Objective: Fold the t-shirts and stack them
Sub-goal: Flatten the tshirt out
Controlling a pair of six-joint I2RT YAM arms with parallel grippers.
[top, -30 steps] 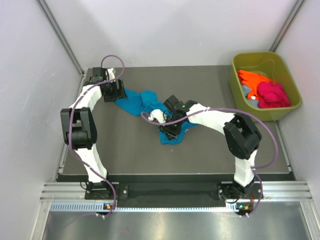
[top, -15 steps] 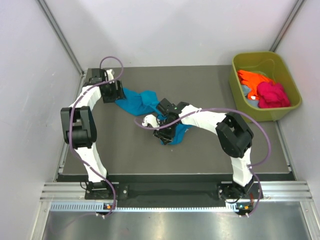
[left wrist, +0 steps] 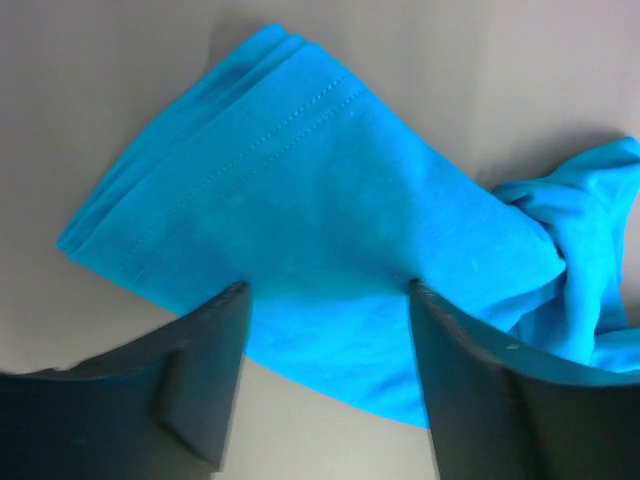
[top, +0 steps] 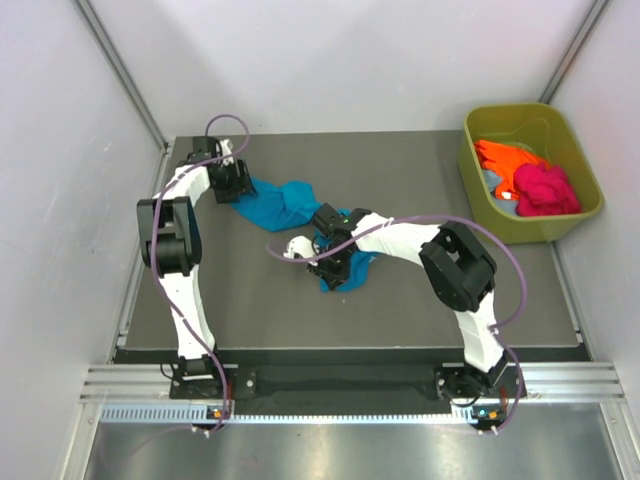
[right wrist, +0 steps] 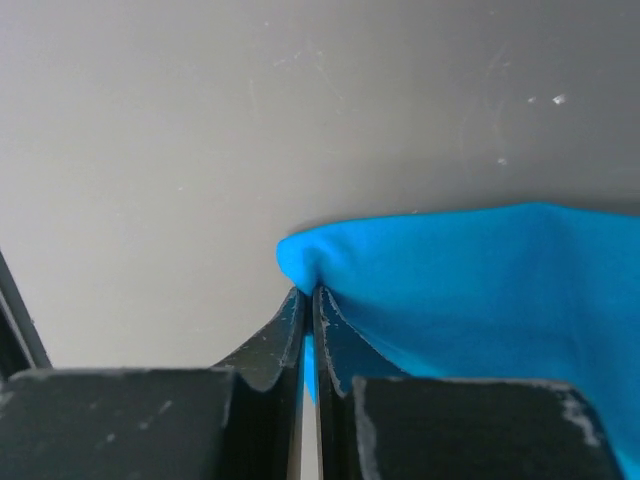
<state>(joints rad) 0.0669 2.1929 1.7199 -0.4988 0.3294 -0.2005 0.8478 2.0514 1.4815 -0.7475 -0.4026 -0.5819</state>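
Observation:
A teal-blue t-shirt (top: 285, 205) lies crumpled in a band across the dark mat, from back left toward the middle. My left gripper (top: 231, 183) is at its back-left end. In the left wrist view this gripper (left wrist: 327, 288) is open, with its jaws set wide apart over a flat hemmed part of the shirt (left wrist: 330, 200). My right gripper (top: 335, 264) is at the shirt's near-right end. In the right wrist view it (right wrist: 306, 293) is shut on a pinched fold of the teal shirt (right wrist: 480, 280), low over the mat. An orange t-shirt (top: 505, 157) and a magenta-pink t-shirt (top: 545, 190) lie bunched in the tub.
An olive-green plastic tub (top: 478, 128) stands at the back right, on the mat's corner. The dark mat (top: 420, 170) covers the table between white walls. Purple cables loop from both arms; the right arm's cable (top: 283, 245) hangs over the mat in front of the shirt's middle.
My right gripper has come down and shut on the teal fold. The left arm's elbow has swung right, and its gripper stays at the shirt's back-left end.

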